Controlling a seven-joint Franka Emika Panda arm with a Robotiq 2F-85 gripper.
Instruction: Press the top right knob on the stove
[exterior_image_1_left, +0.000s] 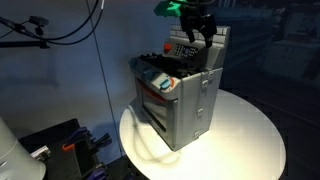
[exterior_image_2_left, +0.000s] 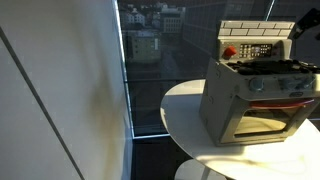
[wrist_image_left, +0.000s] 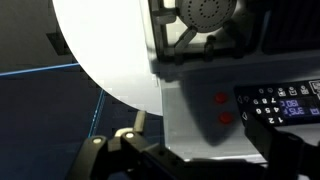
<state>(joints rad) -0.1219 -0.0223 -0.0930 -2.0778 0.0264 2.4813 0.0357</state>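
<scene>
The grey toy stove (exterior_image_1_left: 185, 95) stands on a round white table (exterior_image_1_left: 250, 150); it also shows in an exterior view (exterior_image_2_left: 255, 95). Its back panel carries a red button (exterior_image_2_left: 229, 52) and a dark keypad (exterior_image_2_left: 257, 49). In the wrist view I see a grey burner (wrist_image_left: 205, 12), two red buttons (wrist_image_left: 222, 98) and the keypad (wrist_image_left: 285, 105). My gripper (exterior_image_1_left: 200, 30) hangs at the top of the back panel, close to it. Its dark fingers (wrist_image_left: 200, 165) fill the bottom of the wrist view. It is open.
The table's edge (wrist_image_left: 100, 80) drops off to a dark floor. A window with a city view (exterior_image_2_left: 150, 50) and a white wall (exterior_image_2_left: 50, 90) lie to one side. Cables and dark equipment (exterior_image_1_left: 60, 145) sit beside the table.
</scene>
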